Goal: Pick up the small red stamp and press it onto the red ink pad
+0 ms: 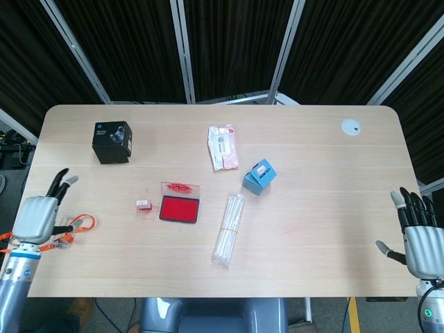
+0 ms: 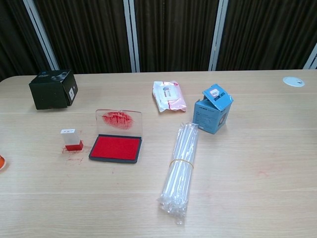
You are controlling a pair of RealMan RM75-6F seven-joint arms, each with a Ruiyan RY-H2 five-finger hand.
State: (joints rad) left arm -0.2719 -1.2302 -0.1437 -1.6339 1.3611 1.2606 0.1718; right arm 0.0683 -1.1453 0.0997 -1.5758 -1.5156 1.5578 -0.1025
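Note:
The small red stamp (image 1: 143, 205) (image 2: 72, 139), clear-topped with a red base, stands upright on the table just left of the red ink pad (image 1: 180, 209) (image 2: 116, 148). The pad lies open, its ink-smeared clear lid (image 2: 118, 120) raised behind it. My left hand (image 1: 40, 212) hovers over the table's left edge, fingers apart and empty, well left of the stamp. At the table's right edge, my right hand (image 1: 418, 238) is open and empty, far from both objects. Neither hand shows in the chest view.
An orange lanyard (image 1: 73, 227) lies under my left hand. A black box (image 1: 112, 141) sits at back left, a wipes packet (image 1: 223, 147) and blue carton (image 1: 259, 176) near the middle, a bundle of clear tubes (image 1: 228, 229) right of the pad, a white disc (image 1: 351, 126) at back right.

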